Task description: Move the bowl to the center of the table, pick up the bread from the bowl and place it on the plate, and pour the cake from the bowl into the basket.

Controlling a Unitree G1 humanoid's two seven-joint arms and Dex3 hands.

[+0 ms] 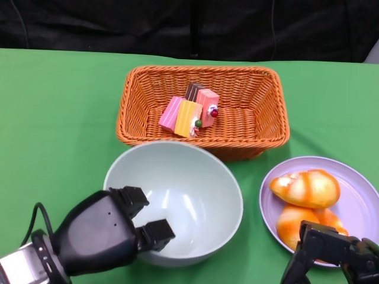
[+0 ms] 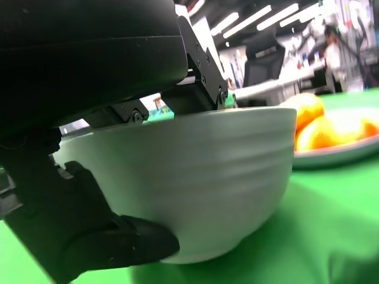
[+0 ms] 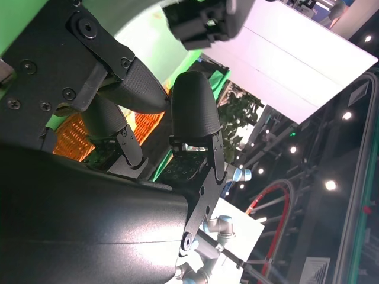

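The pale green bowl [image 1: 195, 177] stands empty near the table's front, just before the basket. My left hand [image 1: 112, 228] grips its near-left rim, fingers hooked inside; the left wrist view shows the bowl [image 2: 201, 171] with a finger [image 2: 124, 245] under its wall. Several pieces of cake [image 1: 189, 109] lie in the orange wicker basket [image 1: 201, 70]. Two breads [image 1: 308, 188] rest on the purple plate [image 1: 358, 204] at the right. My right hand [image 1: 331, 254] hovers at the plate's near edge, fingers [image 3: 192, 103] closed and holding nothing.
The green tablecloth [image 1: 59, 118] is bare on the left side. Behind the table hangs a black backdrop [image 1: 177, 23]. The bowl, basket and plate stand close together.
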